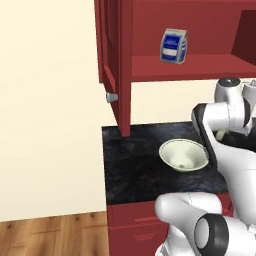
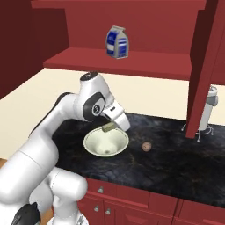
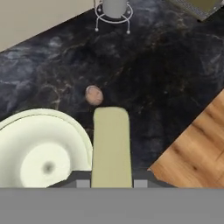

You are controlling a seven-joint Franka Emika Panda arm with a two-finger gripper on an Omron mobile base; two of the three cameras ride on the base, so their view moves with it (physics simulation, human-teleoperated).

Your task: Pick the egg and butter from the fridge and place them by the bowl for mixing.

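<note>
The jaws pinch a pale butter stick (image 3: 112,146) beside the bowl (image 2: 106,143); the egg (image 2: 146,146) lies beside it on the table (image 2: 176,167).

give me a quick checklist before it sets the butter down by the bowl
1. Butter in the end effector: ok, stick sits between the fingers.
2. Egg already on the counter near the bowl: ok.
3. Drop spot free beside the bowl: ok, bare counter right of the rim.
4. Butter clear of the egg: ok, apart.
5. Height above the counter: cannot tell.
</note>
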